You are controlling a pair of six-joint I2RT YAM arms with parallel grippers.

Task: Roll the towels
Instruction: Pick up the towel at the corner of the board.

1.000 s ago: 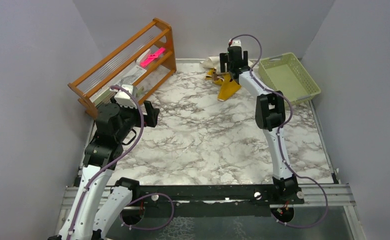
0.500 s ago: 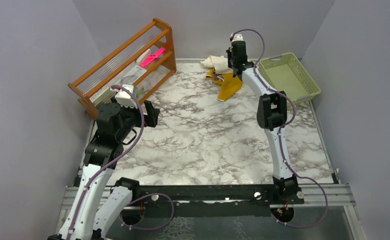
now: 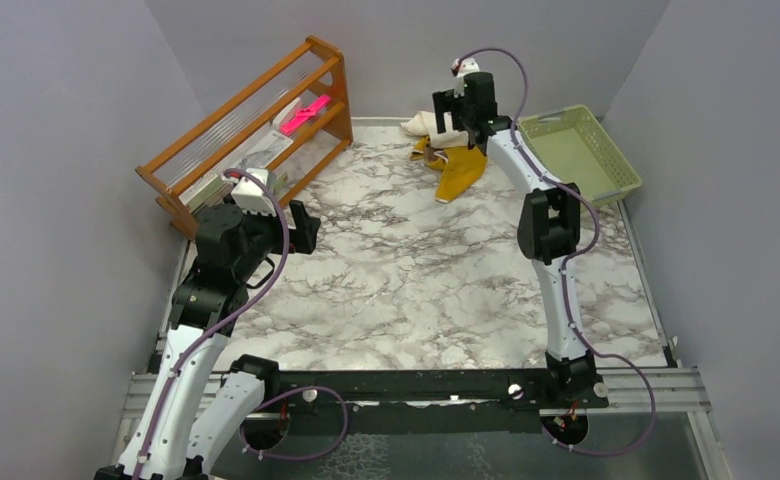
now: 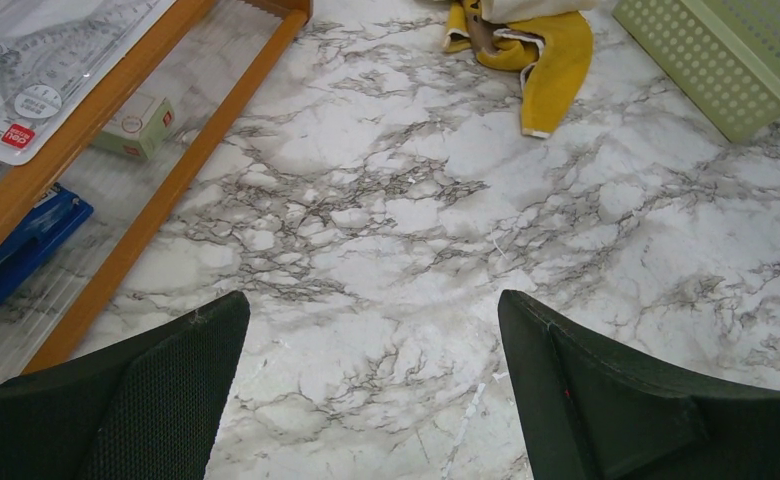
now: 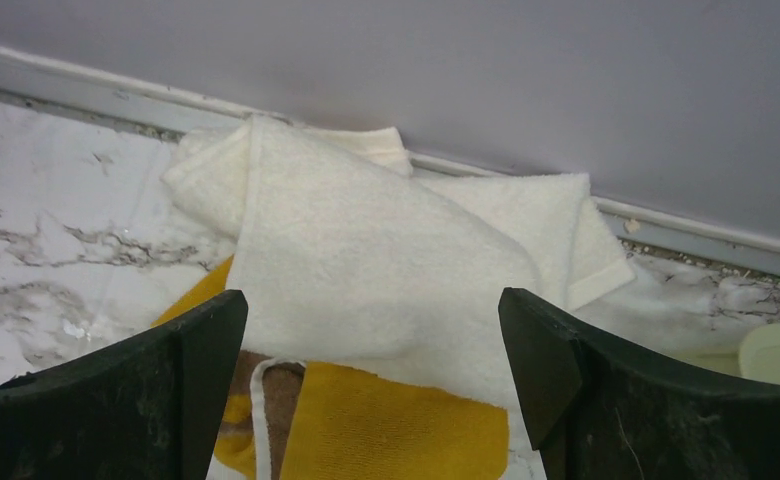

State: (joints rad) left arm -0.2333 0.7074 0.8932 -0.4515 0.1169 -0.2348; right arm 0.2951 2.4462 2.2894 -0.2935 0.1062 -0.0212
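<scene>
- Along the left edge of the surface [image 3: 416, 270], a wooden rack [image 3: 256, 120] stands at an angle with a pink item [image 3: 306, 112] on one shelf. It plays no part in the rolling.
- Just right of the rack, the left gripper [image 4: 371, 305] hangs above bare marble. Its jaws are spread wide and hold nothing, and it is well apart from the cloth.
- At the far middle, against the back wall [image 5: 466, 80], the two towels lie in one crumpled heap. The cream towel [image 5: 366, 250] is draped over the yellow towel [image 5: 406, 430], whose brown face shows at a fold.
- Directly over that heap, the right gripper [image 5: 371, 305] hovers with its jaws wide and empty, the cream towel straight ahead of it.
- Judged from this, the step in hand is lifting the cream towel off the pile. To do it well, the gripper should come down on a single edge or corner of cream cloth. It should pinch one layer only, so the yellow towel beneath is not caught.
- The towel would then need dragging to the open middle of the surface and laying flat, since there looks to be no room to roll against the wall.
- The left gripper could pin one end while the right one rolls.
- At the far right, a green basket [image 3: 576, 150] sits near the heap, where a wide sweep might knock it.
</scene>
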